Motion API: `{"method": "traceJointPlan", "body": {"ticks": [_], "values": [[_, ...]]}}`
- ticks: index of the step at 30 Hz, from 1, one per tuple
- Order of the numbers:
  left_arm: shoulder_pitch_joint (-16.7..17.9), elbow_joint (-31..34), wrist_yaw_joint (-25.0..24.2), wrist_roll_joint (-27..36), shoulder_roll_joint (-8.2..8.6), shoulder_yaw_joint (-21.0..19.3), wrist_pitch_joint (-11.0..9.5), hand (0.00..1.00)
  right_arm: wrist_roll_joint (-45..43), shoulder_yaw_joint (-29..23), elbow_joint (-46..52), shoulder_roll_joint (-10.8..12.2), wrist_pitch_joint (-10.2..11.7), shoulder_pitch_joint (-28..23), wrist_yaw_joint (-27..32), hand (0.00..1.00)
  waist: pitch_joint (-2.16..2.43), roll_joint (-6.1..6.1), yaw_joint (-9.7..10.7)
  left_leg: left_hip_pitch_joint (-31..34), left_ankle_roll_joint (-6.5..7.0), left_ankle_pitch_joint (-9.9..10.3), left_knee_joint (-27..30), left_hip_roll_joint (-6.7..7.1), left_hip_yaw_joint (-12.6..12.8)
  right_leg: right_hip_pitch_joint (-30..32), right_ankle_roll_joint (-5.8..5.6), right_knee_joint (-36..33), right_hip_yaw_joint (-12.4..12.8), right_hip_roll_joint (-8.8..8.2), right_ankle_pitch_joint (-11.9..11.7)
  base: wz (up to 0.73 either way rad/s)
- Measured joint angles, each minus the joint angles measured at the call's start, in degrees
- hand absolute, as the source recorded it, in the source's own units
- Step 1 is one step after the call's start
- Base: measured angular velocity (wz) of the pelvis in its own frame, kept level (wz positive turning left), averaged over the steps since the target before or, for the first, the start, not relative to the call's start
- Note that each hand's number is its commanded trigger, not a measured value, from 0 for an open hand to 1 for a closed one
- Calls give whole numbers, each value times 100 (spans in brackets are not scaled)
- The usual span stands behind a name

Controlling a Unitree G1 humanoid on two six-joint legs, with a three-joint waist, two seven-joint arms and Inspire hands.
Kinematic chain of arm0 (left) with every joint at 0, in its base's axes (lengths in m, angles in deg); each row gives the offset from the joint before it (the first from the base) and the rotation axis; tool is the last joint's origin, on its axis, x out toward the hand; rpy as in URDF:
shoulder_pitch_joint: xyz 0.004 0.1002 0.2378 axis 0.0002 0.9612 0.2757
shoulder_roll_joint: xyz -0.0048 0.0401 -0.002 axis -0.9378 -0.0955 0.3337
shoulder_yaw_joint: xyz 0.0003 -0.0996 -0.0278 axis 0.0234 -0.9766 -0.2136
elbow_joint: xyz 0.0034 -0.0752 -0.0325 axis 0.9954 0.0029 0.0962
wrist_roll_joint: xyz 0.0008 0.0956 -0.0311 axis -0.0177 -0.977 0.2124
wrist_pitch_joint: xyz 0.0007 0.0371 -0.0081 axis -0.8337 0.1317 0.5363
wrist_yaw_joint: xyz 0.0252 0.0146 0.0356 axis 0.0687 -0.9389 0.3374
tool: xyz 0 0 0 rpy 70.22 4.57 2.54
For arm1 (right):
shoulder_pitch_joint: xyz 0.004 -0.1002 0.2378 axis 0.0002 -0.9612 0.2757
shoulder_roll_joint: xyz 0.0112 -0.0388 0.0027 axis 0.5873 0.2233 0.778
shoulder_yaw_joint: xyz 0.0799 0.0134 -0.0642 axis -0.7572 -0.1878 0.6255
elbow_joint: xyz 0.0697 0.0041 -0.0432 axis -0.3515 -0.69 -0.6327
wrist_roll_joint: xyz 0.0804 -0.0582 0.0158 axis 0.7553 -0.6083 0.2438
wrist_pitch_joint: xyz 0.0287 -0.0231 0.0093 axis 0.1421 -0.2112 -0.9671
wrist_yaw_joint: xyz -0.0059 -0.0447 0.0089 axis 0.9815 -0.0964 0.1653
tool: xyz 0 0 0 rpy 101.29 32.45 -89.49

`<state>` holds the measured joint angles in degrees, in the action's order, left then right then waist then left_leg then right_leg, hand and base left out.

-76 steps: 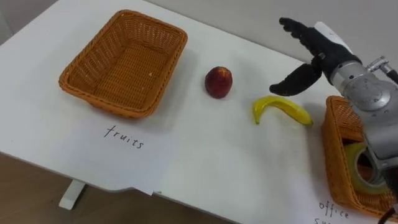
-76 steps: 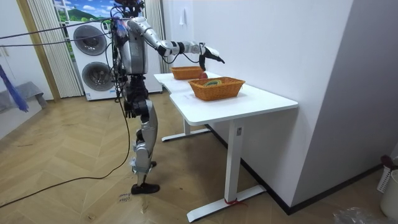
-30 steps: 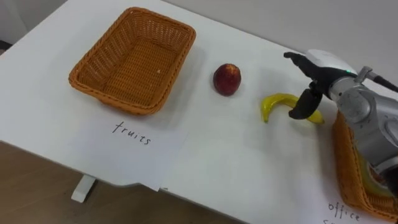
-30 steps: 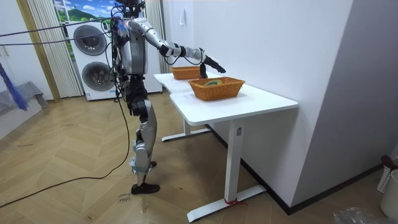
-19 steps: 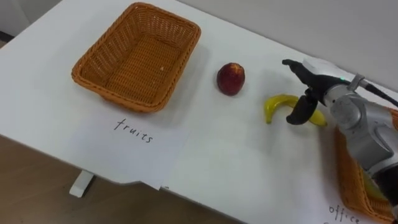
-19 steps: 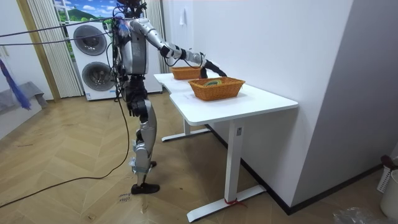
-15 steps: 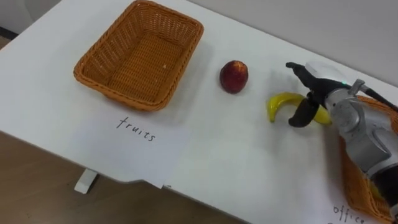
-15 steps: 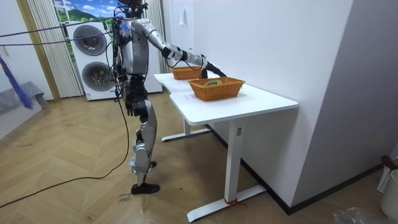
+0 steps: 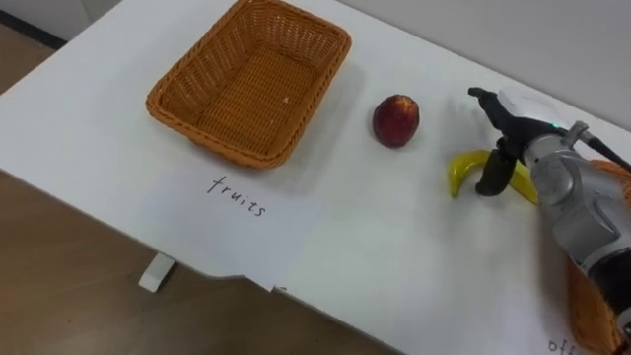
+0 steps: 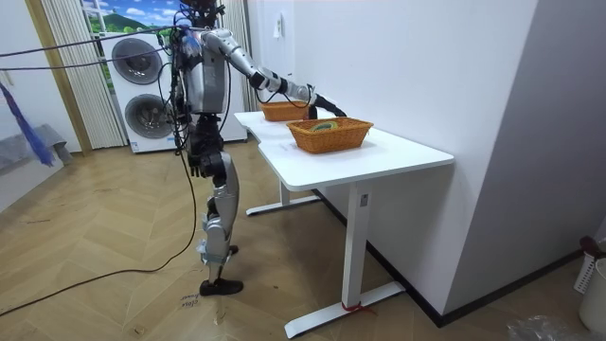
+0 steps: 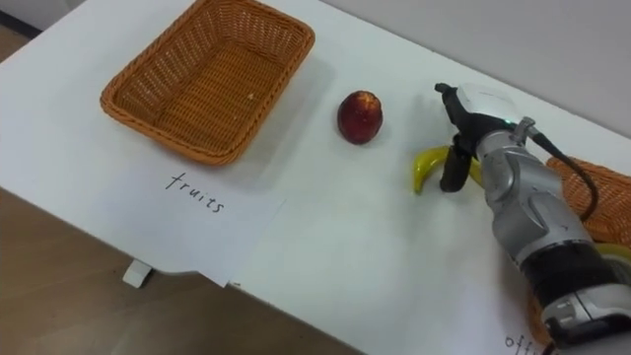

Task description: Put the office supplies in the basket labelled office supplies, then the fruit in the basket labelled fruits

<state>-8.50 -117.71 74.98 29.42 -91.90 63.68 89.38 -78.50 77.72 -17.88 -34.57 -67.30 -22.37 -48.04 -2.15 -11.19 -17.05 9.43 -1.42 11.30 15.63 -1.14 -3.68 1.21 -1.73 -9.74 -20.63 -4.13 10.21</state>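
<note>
Presently: banana [image 9: 461,170], curved, lying on the white worktop [image 9: 375,247] just right of a round red fruit [image 9: 395,120]. Its long axis runs left to right, and the left tip bends toward the robot. Right hand [image 9: 510,122], palm down, straddles its middle: thumb on the near side, fingers straight over the far side, unclenched. Earlier the hand hovered higher, clear of it.

Floor: brown wood strips [image 10: 114,284] are lying in a zigzag.
Walls: a white wall [image 10: 407,66] is standing behind the tables; a grey wall [image 10: 559,142] is sticking out on the room view's right.
Tables: a white table [image 10: 407,152] is standing beside another [image 10: 248,117].
Corner: two washing machines [image 10: 140,87] are sitting stacked beside a hanging beige blind [image 10: 66,85].
</note>
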Motion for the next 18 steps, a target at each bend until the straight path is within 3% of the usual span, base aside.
{"method": "traceJointPlan", "body": {"ticks": [4,7,13,14,15,18], "values": [[-31,10,44,3,2,1,-7,0,-1,9,-227,0,48,114,0,0,26,57,-36,4,-8,-24,-46,-1,-14,6,15,-6,-1,9,-10,0],[-47,5,83,-1,1,0,-7,0,7,10,-267,0,78,117,1,0,52,27,-49,0,-15,-88,-96,-2,-20,42,32,-5,-5,10,-24,1],[-115,-51,83,-2,-24,40,-16,0,238,37,-302,4,80,117,-23,4,54,24,-48,-3,-21,-114,-101,-10,-10,44,40,-6,-14,11,-31,0],[-115,-53,83,-2,-25,51,-18,0,250,37,-307,4,80,116,-37,24,54,23,-47,-3,-21,-114,-96,-10,-11,42,41,-6,-17,11,-32,0],[-115,-57,83,-2,-28,94,-18,0,256,37,-314,4,79,116,-96,100,53,23,-47,-3,-21,-114,-92,-10,-11,39,43,-6,-21,11,-34,0],[-117,-85,80,-3,-27,143,-39,0,288,37,-333,5,81,116,-202,100,50,15,-47,1,-22,-114,-92,-13,-19,36,47,-7,-50,12,-37,0]]}}
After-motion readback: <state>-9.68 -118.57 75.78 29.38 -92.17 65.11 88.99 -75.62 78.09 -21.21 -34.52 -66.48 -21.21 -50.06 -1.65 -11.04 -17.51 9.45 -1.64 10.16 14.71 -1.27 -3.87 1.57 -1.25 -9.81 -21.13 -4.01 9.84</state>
